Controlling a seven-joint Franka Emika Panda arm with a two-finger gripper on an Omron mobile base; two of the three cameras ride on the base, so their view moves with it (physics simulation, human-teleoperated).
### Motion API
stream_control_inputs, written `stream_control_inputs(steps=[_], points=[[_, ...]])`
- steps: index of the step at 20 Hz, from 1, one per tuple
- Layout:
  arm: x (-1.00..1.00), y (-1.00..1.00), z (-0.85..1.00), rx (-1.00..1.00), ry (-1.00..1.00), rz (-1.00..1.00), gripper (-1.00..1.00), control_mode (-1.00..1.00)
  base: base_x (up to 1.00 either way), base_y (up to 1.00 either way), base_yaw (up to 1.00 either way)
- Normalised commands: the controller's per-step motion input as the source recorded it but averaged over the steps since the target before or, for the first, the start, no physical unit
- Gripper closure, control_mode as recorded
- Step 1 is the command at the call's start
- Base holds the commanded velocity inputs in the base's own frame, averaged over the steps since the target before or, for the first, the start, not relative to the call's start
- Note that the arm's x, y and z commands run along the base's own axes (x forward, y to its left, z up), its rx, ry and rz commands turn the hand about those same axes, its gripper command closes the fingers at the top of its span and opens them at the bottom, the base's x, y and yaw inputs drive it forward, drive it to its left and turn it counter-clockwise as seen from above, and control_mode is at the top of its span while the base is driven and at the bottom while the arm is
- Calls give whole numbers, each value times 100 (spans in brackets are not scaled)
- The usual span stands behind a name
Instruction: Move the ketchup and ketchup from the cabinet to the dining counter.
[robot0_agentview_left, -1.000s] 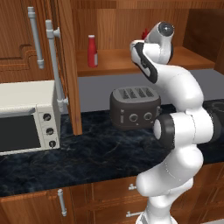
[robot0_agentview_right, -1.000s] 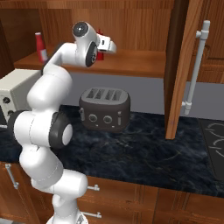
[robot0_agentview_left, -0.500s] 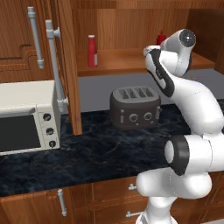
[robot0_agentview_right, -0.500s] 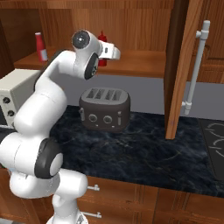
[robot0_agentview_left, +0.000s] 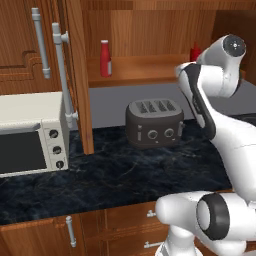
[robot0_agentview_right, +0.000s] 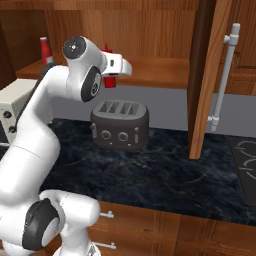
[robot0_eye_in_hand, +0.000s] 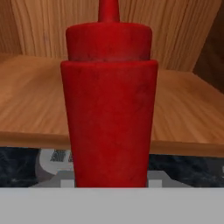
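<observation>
My gripper is shut on the all-red ketchup, holding it upright just in front of the cabinet shelf, above the toaster. In the hand view this ketchup stands very close, its base below the shelf edge. From the left, its red top peeks out behind my arm. The second ketchup, pale-capped, stands on the left part of the shelf and also shows as the pale-capped bottle. The cabinet doors stand open. The dining counter is out of view.
A dark toaster sits on the black counter under the shelf. A cream toaster oven stands at the left. The open right door with its bar handle hangs out over the counter. A stovetop lies at the far right.
My arm has drawn back a little from the shelf, carrying the all-red ketchup along. The pale-capped bottle, toaster and doors have stayed put.
</observation>
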Motion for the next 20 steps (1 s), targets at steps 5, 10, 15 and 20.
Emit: stream_control_inputs(steps=[5, 10, 15, 20], points=[[-100, 3, 0, -5, -2, 4, 100, -100, 0, 0, 0], [-97, 11, 0, 3, -14, 0, 100, -100, 0, 0, 0], [-71, 18, 0, 9, -11, 0, 100, -100, 0, 0, 0], [-51, 8, 0, 5, -1, 0, 100, -100, 0, 0, 0]])
